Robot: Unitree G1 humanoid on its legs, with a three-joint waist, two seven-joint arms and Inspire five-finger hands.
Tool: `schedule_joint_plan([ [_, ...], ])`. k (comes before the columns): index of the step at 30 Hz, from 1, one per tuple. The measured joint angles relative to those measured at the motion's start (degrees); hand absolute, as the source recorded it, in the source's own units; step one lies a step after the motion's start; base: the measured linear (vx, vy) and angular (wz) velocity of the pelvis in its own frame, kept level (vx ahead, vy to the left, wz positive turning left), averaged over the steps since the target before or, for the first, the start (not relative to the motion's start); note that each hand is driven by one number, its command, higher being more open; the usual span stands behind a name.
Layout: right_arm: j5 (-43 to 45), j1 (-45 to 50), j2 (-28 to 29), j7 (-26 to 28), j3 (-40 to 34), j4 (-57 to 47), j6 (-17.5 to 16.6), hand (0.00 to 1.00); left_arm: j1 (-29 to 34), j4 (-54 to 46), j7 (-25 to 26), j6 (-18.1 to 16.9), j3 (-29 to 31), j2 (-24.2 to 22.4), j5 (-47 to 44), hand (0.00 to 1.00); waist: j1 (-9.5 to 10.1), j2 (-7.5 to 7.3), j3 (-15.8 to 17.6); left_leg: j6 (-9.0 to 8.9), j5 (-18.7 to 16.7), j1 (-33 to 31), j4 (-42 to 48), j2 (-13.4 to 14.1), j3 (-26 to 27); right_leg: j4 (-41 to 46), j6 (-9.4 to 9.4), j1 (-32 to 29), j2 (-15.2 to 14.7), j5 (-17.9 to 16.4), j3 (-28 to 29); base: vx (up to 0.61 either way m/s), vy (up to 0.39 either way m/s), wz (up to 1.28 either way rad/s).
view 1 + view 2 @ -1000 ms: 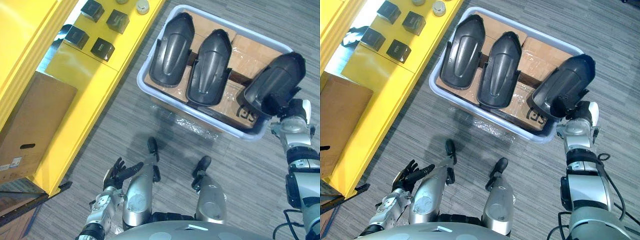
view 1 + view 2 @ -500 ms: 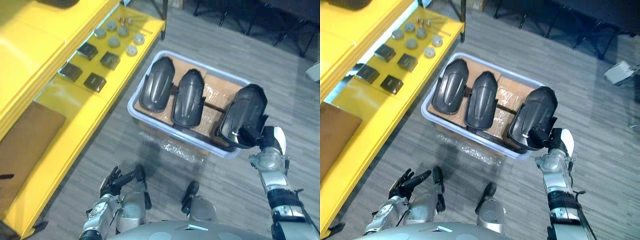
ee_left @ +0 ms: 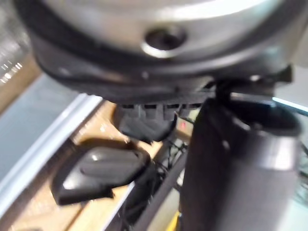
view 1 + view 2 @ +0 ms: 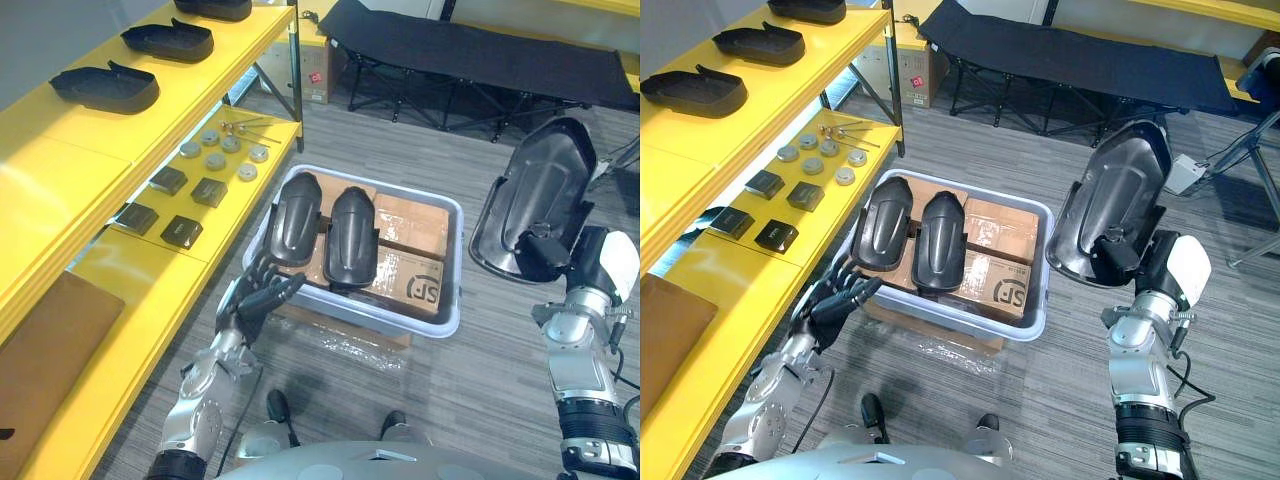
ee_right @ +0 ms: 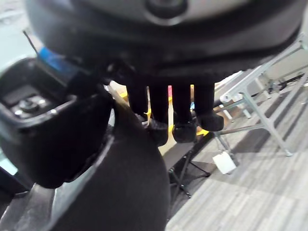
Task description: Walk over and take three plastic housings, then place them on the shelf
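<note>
My right hand (image 4: 546,252) is shut on the lower edge of a black plastic housing (image 4: 535,192) and holds it upright in the air, right of the bin. In the right wrist view its fingers (image 5: 173,111) curl over the housing's rim (image 5: 115,192). Two more black housings (image 4: 293,222) (image 4: 352,235) lie side by side on cardboard in the pale blue bin (image 4: 459,265). My left hand (image 4: 258,298) hovers open at the bin's left front corner, close to the left housing (image 3: 98,171). The yellow shelf (image 4: 60,150) stands at left.
Three black housings (image 4: 105,88) (image 4: 165,40) (image 4: 215,8) lie on the upper shelf. The lower shelf (image 4: 215,235) carries small black boxes (image 4: 181,231), grey discs (image 4: 215,160) and a cardboard box (image 4: 40,350). A black folding cot (image 4: 470,50) stands behind the bin.
The camera has tilted up. My right hand has lifted the housing out of the bin and up to the right. My left hand rose from low by my side to the bin's corner.
</note>
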Motion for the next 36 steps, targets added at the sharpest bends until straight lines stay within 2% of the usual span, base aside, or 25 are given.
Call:
schedule_joint_plan([
  [3, -3.92, -0.98, -2.37, -2.20, 2.83, -1.70, -6.68, 0.00, -2.62, -3.36, -2.26, 3.10, -0.61, 1.36, -1.98, 1.00, 0.01, 1.34, -1.57, -0.09, -0.07, 0.19, -0.02, 0.02, -0.01, -0.51, 0.12, 0.46, 0.14, 0.22, -0.04, 0.00, 0.000, 0.00],
  [4, -4.72, -1.43, -2.61, -2.56, 3.35, -2.14, -7.91, 0.00, -3.13, -3.88, -2.46, 4.03, -0.88, 1.71, -2.55, 1.00, -0.02, 1.61, -1.74, -0.11, -0.09, 0.19, -0.02, 0.05, -0.01, -0.52, 0.11, 0.46, 0.17, 0.26, -0.03, 0.00, 0.000, 0.00],
  [5, -6.49, -2.55, -3.39, -3.91, 4.86, -2.65, -11.02, 0.00, -4.58, -4.28, -3.12, 6.05, -1.95, 2.63, -4.47, 1.00, -0.08, 2.18, -2.09, -0.58, -0.44, 0.33, -0.03, 0.10, 0.06, -0.52, 0.08, 0.50, 0.22, 0.31, 0.06, 0.00, 0.000, 0.00],
  [7, -8.26, -3.60, -4.15, -5.11, 6.65, -3.48, -14.03, 0.00, -6.49, -4.29, -3.84, 8.15, -3.85, 3.72, -6.23, 1.00, 0.05, 2.52, -2.31, -0.58, -0.43, 0.61, -0.03, 0.14, 0.16, -0.52, 0.06, 0.66, 0.25, 0.34, 0.15, -0.02, 0.014, -0.03],
  [10, -9.87, -4.95, -4.19, -6.13, 8.84, -4.89, -17.56, 0.00, -8.29, -4.29, -4.17, 10.29, -5.71, 4.49, -8.43, 1.00, 0.12, 2.54, -2.33, -0.59, -0.42, 0.95, -0.03, 0.27, 0.80, -0.55, -0.10, 0.53, 0.37, 0.53, 0.92, -0.02, 0.018, -0.11],
  [11, -11.80, -5.08, -4.19, -6.21, 9.67, -5.85, -20.09, 0.00, -9.40, -4.29, -3.97, 11.46, -6.50, 4.69, -8.85, 1.00, 0.08, 2.50, -2.36, -0.57, -0.40, 0.99, -0.03, 0.29, 1.10, -0.62, -0.16, 0.37, 0.42, 0.66, 1.34, -0.01, 0.019, -0.10],
  [14, -13.18, -5.09, -4.18, -6.21, 12.03, -6.13, -23.93, 0.00, -10.44, -4.29, -3.14, 12.23, -7.04, 5.63, -12.32, 1.00, -0.45, 2.40, -2.45, -0.09, -0.05, 1.39, -0.03, 0.34, 1.65, -0.66, -0.30, 0.37, 0.43, 0.79, 1.66, 0.00, 0.012, -0.10],
  [19, -16.69, -5.08, -4.16, -6.20, 14.16, -6.13, -26.99, 0.00, -12.30, -4.27, -0.94, 12.19, -7.30, 6.59, -17.62, 1.00, -0.73, 2.41, -2.98, -0.12, -0.03, 1.62, -0.04, 0.66, 2.70, -1.90, -0.61, 0.36, 0.92, 1.59, 2.52, 0.00, 0.006, -0.12],
  [27, -18.05, -5.04, -3.35, -5.82, 17.96, -6.13, -29.89, 0.00, -13.79, -4.22, -0.81, 11.12, -9.90, 5.90, -24.33, 1.00, -1.00, 2.04, -5.33, -0.42, 0.34, 1.73, -0.04, 1.00, 3.17, -2.59, -0.86, 0.32, 1.58, 1.95, 3.01, 0.00, 0.001, -0.04],
  [36, -17.96, -4.86, 0.23, -5.07, 21.95, -6.13, -32.51, 0.00, -13.81, -4.20, 0.87, 9.38, -12.01, 4.13, -24.90, 1.00, -0.95, 1.84, -5.63, -0.48, 0.38, 1.76, -0.05, 1.10, 3.17, -3.32, -1.14, 0.24, 1.90, 1.98, 3.03, 0.00, 0.000, 0.00],
])
